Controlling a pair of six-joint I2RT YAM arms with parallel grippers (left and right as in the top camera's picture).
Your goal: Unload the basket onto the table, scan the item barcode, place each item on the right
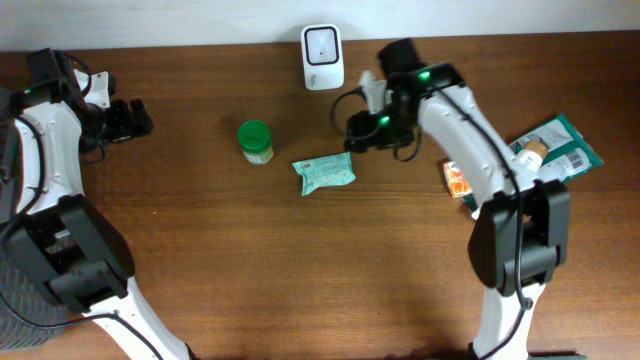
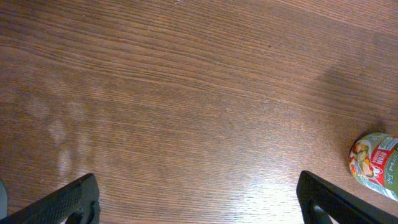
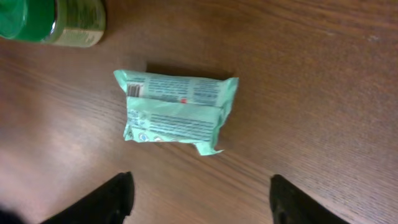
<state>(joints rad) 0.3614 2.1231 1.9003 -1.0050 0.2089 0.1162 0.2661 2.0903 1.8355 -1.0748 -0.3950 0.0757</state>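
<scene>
Dark fingertips (image 3: 118, 199) of the right gripper (image 3: 202, 205) frame the bottom of its wrist view. They stand well apart with nothing between them. Just beyond them the mint-green packet (image 3: 177, 112) lies flat on the wooden table (image 3: 323, 74), printed side up, free of both fingers. A small barcode (image 3: 134, 90) shows at its far left corner. A green-lidded jar (image 3: 53, 18) stands on its far left side, near it but apart.

From overhead, the packet lies around mid-table. The right arm reaches over the spot just to its right and slightly beyond it. A white scanner (image 1: 323, 43) stands at the far edge, beyond the packet and well apart from it. At the right lie a teal pouch (image 1: 555, 145) and a small orange box (image 1: 456, 178).

The left gripper (image 2: 205, 208) is at the far left of the table, its fingers spread wide over bare wood, holding nothing.
</scene>
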